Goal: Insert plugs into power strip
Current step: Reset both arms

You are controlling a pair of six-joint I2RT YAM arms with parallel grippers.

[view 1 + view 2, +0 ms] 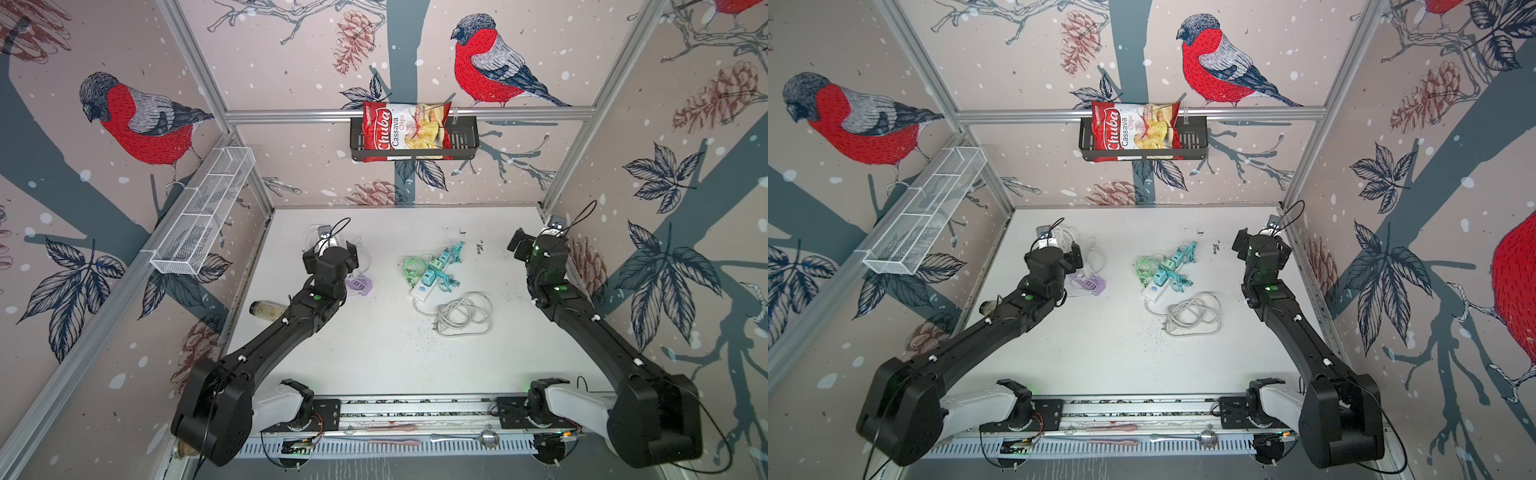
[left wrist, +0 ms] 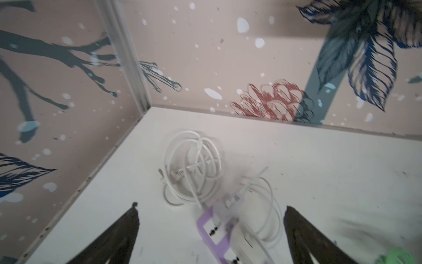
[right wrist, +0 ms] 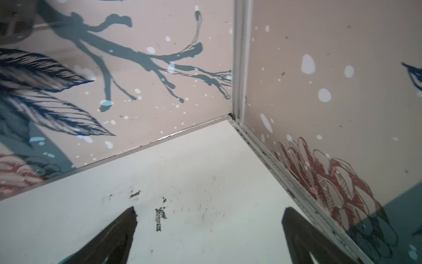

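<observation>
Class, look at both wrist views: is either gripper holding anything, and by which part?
Nothing is held: the left gripper and the right gripper both stand open and empty.

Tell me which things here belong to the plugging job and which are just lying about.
For the job: white power strip, teal plugs, mint green cable, white coiled cable.

Lying about: chips bag, small bottle, metal spoon, lilac strip (role unclear).
</observation>
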